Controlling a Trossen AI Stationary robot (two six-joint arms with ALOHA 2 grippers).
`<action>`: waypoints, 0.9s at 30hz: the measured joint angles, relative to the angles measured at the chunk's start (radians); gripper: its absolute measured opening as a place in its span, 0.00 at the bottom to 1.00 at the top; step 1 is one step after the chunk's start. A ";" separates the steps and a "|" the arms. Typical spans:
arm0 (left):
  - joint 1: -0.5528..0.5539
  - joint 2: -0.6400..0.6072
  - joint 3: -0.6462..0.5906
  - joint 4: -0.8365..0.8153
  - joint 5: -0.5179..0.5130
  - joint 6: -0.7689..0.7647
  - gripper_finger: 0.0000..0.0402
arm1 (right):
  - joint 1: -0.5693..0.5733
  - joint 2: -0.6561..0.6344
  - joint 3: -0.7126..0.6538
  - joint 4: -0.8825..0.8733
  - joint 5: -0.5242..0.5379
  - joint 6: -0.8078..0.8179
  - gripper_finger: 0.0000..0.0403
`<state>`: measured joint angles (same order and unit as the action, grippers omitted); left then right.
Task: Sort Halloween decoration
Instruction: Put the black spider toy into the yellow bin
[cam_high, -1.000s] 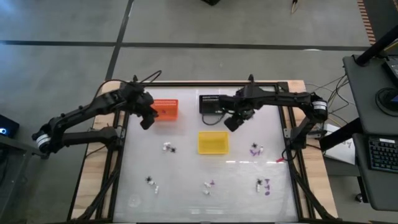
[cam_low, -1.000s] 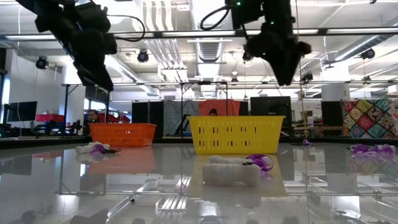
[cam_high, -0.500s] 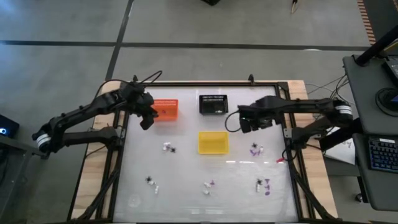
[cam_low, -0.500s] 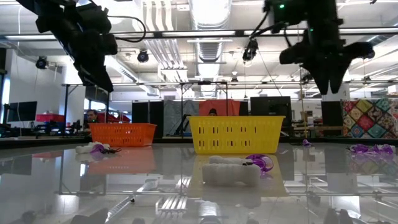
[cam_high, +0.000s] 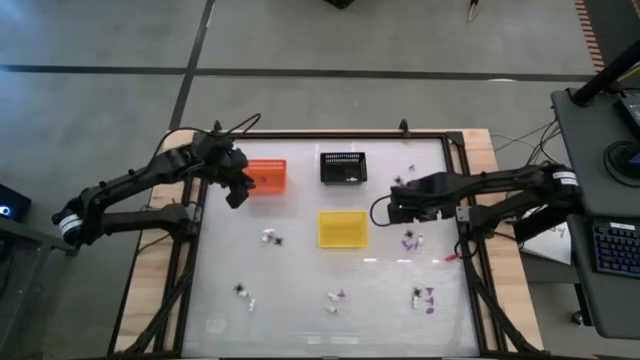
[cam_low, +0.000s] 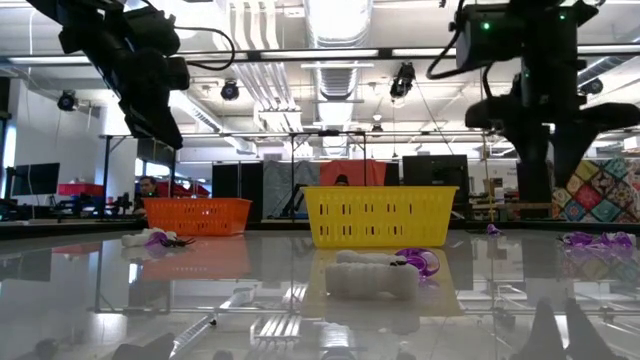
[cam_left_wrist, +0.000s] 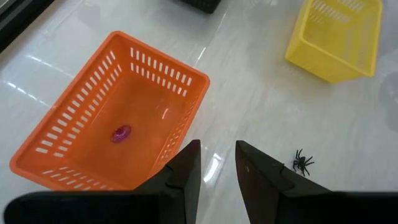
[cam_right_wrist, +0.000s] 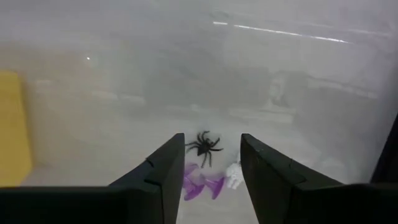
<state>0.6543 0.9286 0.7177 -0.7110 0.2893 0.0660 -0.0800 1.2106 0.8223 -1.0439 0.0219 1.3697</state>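
From above, my right gripper (cam_high: 398, 211) hangs beside the yellow basket (cam_high: 342, 228), over a spider (cam_high: 408, 241) cluster. Its wrist view shows parted, empty fingers (cam_right_wrist: 158, 177) framing that spider (cam_right_wrist: 203, 145); next, descend and pinch. My left gripper (cam_left_wrist: 216, 163), empty and slightly parted, waits by the orange basket (cam_left_wrist: 56, 146).

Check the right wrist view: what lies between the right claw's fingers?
A black spider, with a purple piece and a white piece beside it, all lying on the table.

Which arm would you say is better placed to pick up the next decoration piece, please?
Probably the right: its open gripper hangs directly over a black spider with purple and white pieces. The left gripper waits beside the orange basket.
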 joint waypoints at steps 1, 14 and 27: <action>0.000 0.000 0.000 0.000 0.000 0.000 0.20 | 0.003 0.004 -0.005 0.007 0.000 0.000 0.37; -0.001 0.001 0.000 0.000 0.000 -0.008 0.20 | 0.013 0.104 -0.042 0.094 -0.013 0.062 0.37; -0.001 0.001 0.000 0.000 0.000 -0.023 0.20 | 0.063 0.214 -0.043 0.115 -0.067 0.063 0.37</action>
<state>0.6537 0.9295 0.7177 -0.7113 0.2893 0.0433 -0.0166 1.4250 0.7791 -0.9289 -0.0452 1.4329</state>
